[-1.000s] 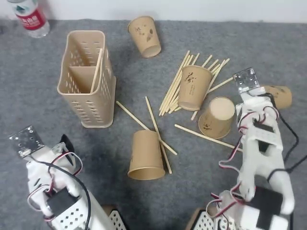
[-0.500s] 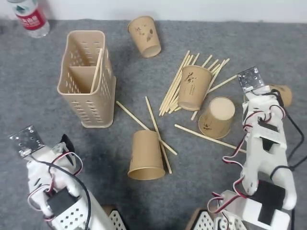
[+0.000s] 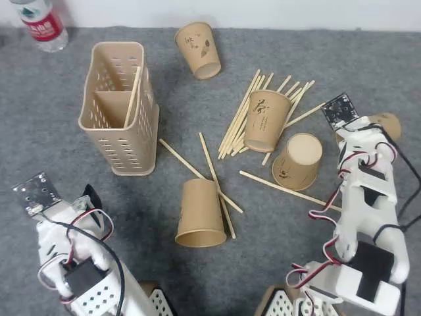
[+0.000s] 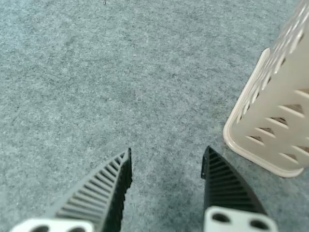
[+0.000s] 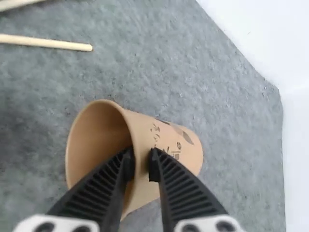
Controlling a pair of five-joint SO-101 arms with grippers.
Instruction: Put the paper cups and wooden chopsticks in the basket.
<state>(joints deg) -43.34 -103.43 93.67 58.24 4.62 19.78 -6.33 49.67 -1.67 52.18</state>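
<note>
A tan basket [image 3: 118, 108] stands at the left with one chopstick leaning inside it. Paper cups lie at the back [image 3: 198, 49], in the middle [image 3: 265, 120], beside that one [image 3: 299, 160] and near the front [image 3: 198, 214]. Wooden chopsticks [image 3: 253, 105] are piled under the middle cup, and others [image 3: 212, 172] lie scattered. At the far right lies another paper cup [image 5: 169, 145] on its side, with my right gripper [image 5: 140, 157] shut on its rim, one finger inside and one outside. Beside the basket [image 4: 275, 116], my left gripper [image 4: 166, 159] hangs open over bare carpet.
A water bottle [image 3: 41, 23] lies at the back left corner. The grey carpet ends at a white surface [image 5: 270, 38] just beyond the gripped cup. The left arm [image 3: 62, 243] sits at the front left, the right arm [image 3: 365, 197] at the front right.
The right arm has swung slightly to the right over the far-right cup, covering more of it. The left arm and the other things have not moved.
</note>
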